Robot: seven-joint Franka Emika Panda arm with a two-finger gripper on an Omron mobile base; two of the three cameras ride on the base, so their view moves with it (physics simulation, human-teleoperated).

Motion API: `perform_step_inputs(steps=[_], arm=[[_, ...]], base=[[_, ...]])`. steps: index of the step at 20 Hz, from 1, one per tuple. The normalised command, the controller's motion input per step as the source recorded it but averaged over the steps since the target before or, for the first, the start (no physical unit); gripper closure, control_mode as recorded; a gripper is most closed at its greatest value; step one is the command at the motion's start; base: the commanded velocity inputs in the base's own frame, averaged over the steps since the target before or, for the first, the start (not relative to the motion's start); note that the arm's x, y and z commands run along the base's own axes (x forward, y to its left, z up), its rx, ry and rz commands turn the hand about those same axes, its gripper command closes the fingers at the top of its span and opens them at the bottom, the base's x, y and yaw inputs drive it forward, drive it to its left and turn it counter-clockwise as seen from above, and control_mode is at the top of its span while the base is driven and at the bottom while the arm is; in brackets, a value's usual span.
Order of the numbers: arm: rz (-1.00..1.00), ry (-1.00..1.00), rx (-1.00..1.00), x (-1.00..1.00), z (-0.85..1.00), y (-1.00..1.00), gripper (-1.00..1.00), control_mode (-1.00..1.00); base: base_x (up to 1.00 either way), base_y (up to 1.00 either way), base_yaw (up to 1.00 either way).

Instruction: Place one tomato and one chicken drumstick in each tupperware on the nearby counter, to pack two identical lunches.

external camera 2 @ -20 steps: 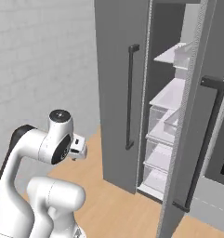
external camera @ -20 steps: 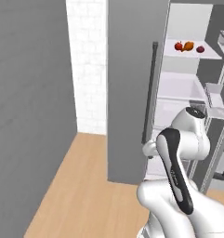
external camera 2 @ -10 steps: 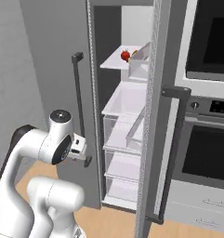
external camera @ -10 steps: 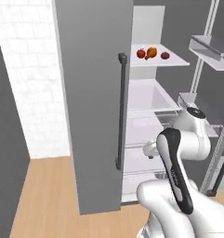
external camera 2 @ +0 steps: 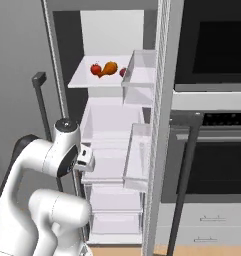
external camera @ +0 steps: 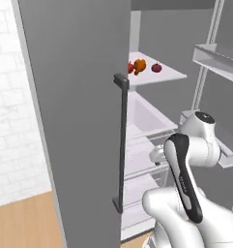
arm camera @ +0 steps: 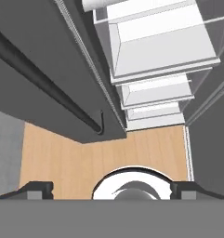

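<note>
Step in hand: looks like the fetch stage, parked in front of the open fridge (external camera 2: 117, 150) with nothing picked up yet.

Food spot: up on the top white shelf (external camera: 168, 75), far back and well above the arm. One tomato (external camera 2: 95, 69) at the left, a round purple vegetable at the right, with an orange chicken drumstick (external camera 2: 109, 68) between them and just beside the left one.

Same food, left side view: drumstick (external camera: 139, 64) peeking out past the edge of the big grey fridge door (external camera: 79, 121), tomato half hidden behind that edge.

Pincer: pincer (arm camera: 111, 189) wide open, holding nothing, tips far apart at the bottom of the hand view. Pointing down at the wooden floor (arm camera: 85, 158) and the lower drawers (arm camera: 155, 88), so nowhere near the food yet.

Arm: folded low and close to the body, hand roughly level with the middle drawers in the right side view.

Tupperware and table: can't say where they sit from here, so no comment on how full they are.

Next move, best guess: swing the hand up and tip it forward to the top shelf, go in between the door and the right-hand door bins (external camera 2: 142, 70), then close on one item. Drumstick sits tight against the tomato, and the purple vegetable on the right isn't one to grab.

Watch out: door handle (external camera: 122, 140) close on the left.
</note>
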Motion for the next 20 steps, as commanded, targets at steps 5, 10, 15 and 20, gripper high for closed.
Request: perform_step_inputs(steps=[5, 10, 15, 20], arm=[[0.0, 0.0, 0.0, 0.0, 0.0, 0.0, -1.0, 1.0], [0.0, 0.0, 0.0, 0.0, 0.0, 0.0, -1.0, 1.0], [0.0, 0.0, 0.0, 0.0, 0.0, 0.0, -1.0, 1.0], [0.0, 0.0, 0.0, 0.0, 0.0, 0.0, -1.0, 1.0]], base=[[0.8, 0.08, -0.22], [0.49, -0.04, 0.09], [0.3, -0.08, 0.11], [0.41, -0.43, 0.07]])
